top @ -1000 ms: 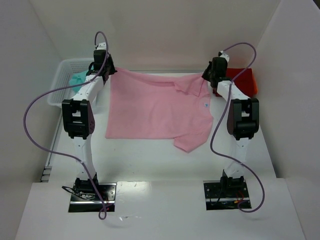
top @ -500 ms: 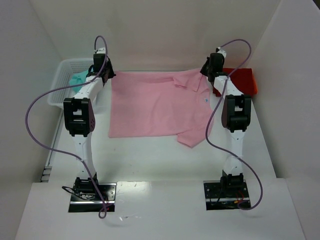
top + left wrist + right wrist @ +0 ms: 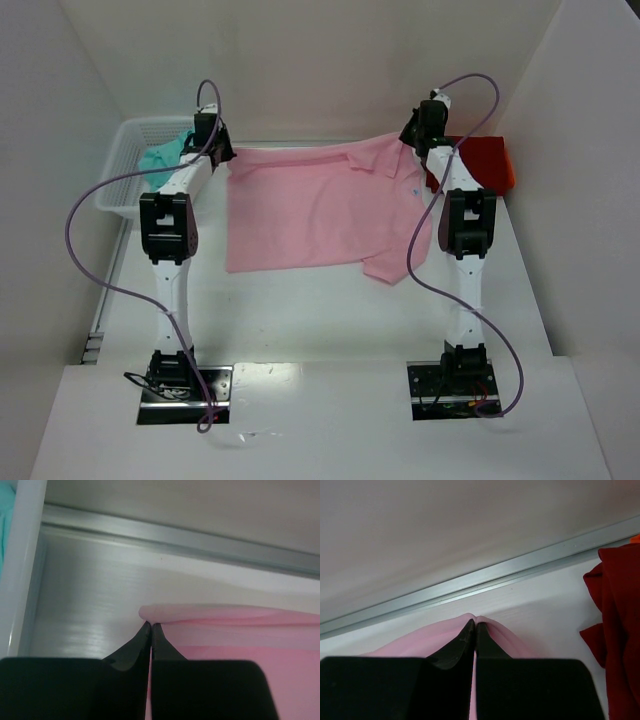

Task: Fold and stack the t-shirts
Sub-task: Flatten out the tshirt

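The light pink t-shirt (image 3: pixel 310 210) hangs stretched between both arms at the back of the table, its lower edge lying on the table. My left gripper (image 3: pixel 222 153) is shut on its far left corner (image 3: pixel 160 612). My right gripper (image 3: pixel 410 140) is shut on its far right edge (image 3: pixel 485 622), near the collar. A bright red t-shirt (image 3: pixel 485 160) lies bunched at the back right, also in the right wrist view (image 3: pixel 617 610). A teal t-shirt (image 3: pixel 160 158) lies in the white basket (image 3: pixel 118 180) at the back left.
The white mesh basket stands against the left wall, its rim (image 3: pixel 25 565) close beside my left gripper. A metal rail (image 3: pixel 485 580) runs along the back wall just beyond both grippers. White walls close in the table on three sides.
My right gripper has pulled its end of the pink t-shirt's top edge farther back toward the rear wall; the left end has come slightly forward and to the right. The shirt's lower edge and sleeve have slid back across the table with it.
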Tool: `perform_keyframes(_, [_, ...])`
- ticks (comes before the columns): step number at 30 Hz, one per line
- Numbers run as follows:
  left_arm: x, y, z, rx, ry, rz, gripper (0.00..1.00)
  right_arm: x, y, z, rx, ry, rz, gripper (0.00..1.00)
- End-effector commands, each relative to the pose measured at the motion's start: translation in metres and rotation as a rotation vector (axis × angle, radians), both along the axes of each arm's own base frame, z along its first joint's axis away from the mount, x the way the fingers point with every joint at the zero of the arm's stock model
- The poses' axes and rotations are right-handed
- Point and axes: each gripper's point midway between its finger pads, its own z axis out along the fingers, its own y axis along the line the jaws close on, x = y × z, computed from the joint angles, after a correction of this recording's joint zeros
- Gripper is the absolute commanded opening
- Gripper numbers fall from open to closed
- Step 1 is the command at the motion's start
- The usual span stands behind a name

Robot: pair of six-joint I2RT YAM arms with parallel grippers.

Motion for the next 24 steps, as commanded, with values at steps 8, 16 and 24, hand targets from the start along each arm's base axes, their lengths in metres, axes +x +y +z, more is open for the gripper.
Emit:
perform_keyframes(8, [0.047,0.009,0.032,0.022,-0.097,0.011,0.0,0.007,-0.013,-0.002,-0.04,-0.008,-0.016,0.01])
perform_keyframes(16, [0.048,0.003,0.036,0.052,-0.086,-0.016,0.0,0.008,-0.011,-0.012,-0.044,0.003,0.001,0.25])
perform_keyframes(24, [0.047,-0.006,0.035,0.049,-0.079,-0.049,0.0,0.0,0.005,-0.015,-0.021,0.035,0.094,0.53])
